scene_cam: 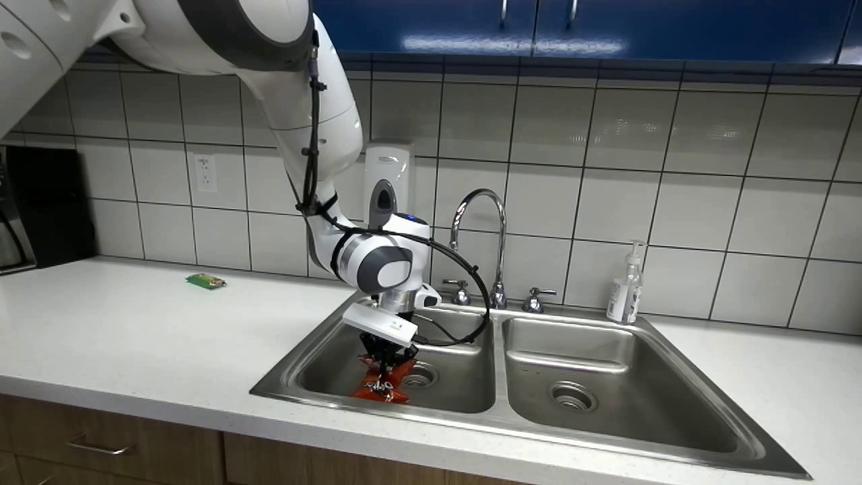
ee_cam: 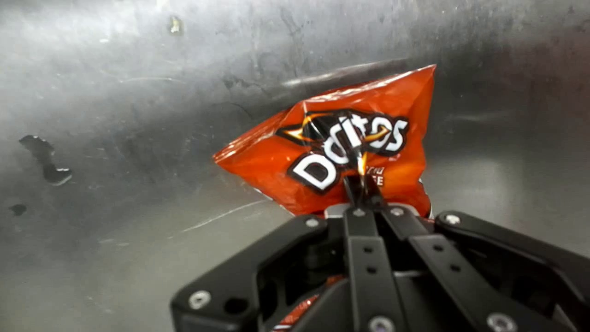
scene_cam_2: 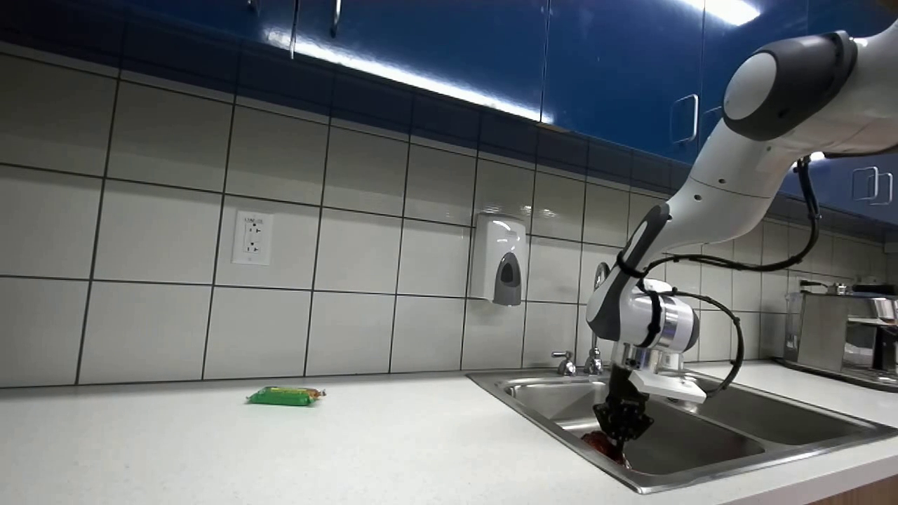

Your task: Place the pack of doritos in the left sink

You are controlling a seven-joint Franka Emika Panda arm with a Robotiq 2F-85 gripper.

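One doritos pack (ee_cam: pixel 334 147) is pinched between the pincer's (ee_cam: pixel 364 190) tips, inside the left sink (scene_cam: pixel 461 387).

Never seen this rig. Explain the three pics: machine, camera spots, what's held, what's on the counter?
The machine is a white robot arm ending in a black two-fingered gripper. Two pictures come from cameras standing outside the robot, viewing the scene from different places. The close-up comes from a camera on the wrist, so the gripper fills its lower part. The gripper is shut on a red-orange Doritos bag, pinching it so the film creases. The bag is down inside the left sink, one of two joined steel basins; whether it touches the bottom is hard to tell. On the white counter lies a small green packet, and a pump bottle stands behind the right-hand basin.
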